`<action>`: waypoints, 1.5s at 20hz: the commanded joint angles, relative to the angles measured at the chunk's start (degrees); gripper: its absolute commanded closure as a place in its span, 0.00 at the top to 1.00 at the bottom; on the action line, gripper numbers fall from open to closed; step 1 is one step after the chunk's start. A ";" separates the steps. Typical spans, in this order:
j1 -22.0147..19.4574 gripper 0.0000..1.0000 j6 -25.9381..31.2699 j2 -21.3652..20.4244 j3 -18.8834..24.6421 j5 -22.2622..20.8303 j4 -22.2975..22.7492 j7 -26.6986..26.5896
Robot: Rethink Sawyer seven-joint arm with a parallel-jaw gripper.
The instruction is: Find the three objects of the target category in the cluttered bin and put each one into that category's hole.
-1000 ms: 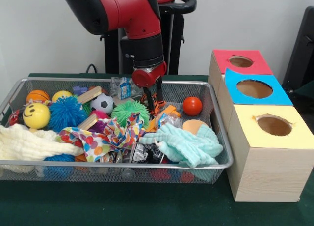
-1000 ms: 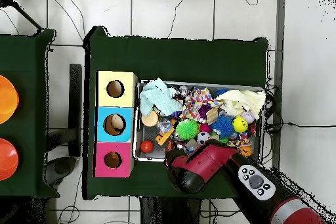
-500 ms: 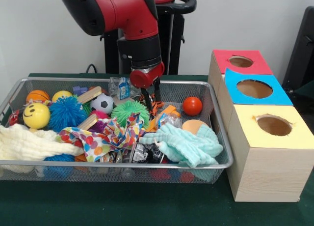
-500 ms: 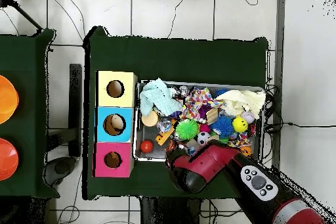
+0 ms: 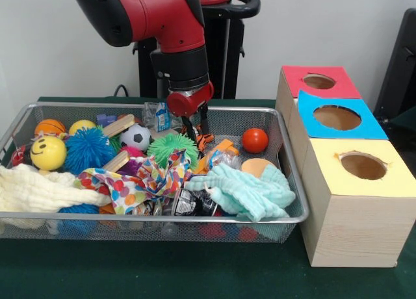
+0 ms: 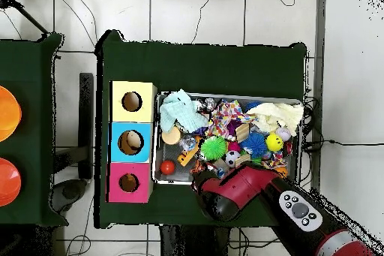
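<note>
The gripper point(image 5: 195, 131) hangs open over an orange toy point(image 5: 204, 140), half hidden behind the bin point(image 5: 286, 162) clutter.

three holed boxes point(image 5: 338, 117), one wire bin point(image 5: 286, 182), several spiky balls point(image 5: 88, 149).

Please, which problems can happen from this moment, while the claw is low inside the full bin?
1. The claw hangs at a small orange object in a tight pile; closing could also catch the green spiky ball beside it.
2. The patterned cloth and mint cloth cover other things, so target objects may be missed.
3. Things lie close along the wire bin wall; lifting could drag one out.
</note>
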 commanded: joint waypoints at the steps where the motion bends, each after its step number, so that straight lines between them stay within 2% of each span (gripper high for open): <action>1: -0.43 1.00 2.76 3.52 -2.47 -2.10 -4.06 -0.18; 24: 1.11 1.00 2.78 3.20 -3.60 -2.27 -4.66 0.96; 25: 1.05 0.00 2.87 3.23 -3.55 -2.30 -4.64 0.63; 30: 2.32 0.00 3.48 2.81 -4.47 -2.66 -4.89 0.54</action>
